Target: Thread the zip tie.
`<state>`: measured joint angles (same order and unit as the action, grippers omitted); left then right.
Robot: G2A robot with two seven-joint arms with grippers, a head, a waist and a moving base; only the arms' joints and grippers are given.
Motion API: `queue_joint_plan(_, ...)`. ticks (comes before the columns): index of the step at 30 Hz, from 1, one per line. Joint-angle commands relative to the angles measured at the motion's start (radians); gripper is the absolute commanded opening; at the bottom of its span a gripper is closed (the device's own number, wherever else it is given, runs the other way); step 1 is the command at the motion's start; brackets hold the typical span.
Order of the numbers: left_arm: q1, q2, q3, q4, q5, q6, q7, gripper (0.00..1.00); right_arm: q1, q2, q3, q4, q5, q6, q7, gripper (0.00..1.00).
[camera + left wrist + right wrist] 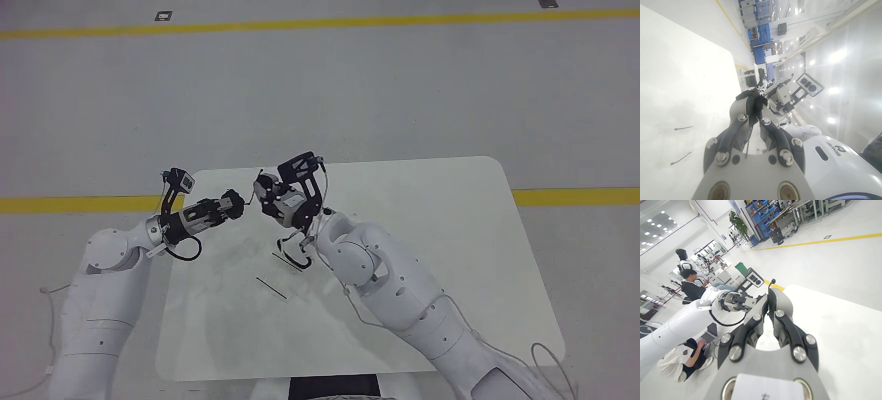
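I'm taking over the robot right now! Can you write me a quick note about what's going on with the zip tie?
Left tool: shut on the thin black plastic zip tie, held above the white rounded table.
Right tool: shut, tip to tip with the left tool. What looks like the same tie's head end pokes out.
Two loose black plastic zip ties lie flat on the table.
Done: one tie lifted, with both tools gripping.
Left: I can't see whether the tail is through the head. Check that, then probably feed it and pull.
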<state>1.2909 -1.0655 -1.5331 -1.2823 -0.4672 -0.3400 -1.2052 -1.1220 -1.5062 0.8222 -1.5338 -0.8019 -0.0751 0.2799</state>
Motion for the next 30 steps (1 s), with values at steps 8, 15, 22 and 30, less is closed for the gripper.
queue_joint_plan(8,0.000,0.000,0.000,0.000,0.000,0.000,0.000,0.00,0.009,-0.008,-0.004,0.026,0.003,0.003,-0.023,0.00)
queue_joint_plan(15,0.000,0.000,0.000,0.000,0.000,0.000,0.000,0.00,0.009,-0.012,-0.002,0.031,-0.003,0.007,-0.032,0.00)
queue_joint_plan(22,0.000,0.000,0.000,0.000,0.000,0.000,0.000,0.00,0.004,-0.014,0.003,0.026,-0.011,0.007,-0.028,0.00)
queue_joint_plan(30,0.000,0.000,0.000,0.000,0.000,0.000,0.000,0.00,0.003,-0.017,0.006,0.032,-0.011,0.005,-0.021,0.00)
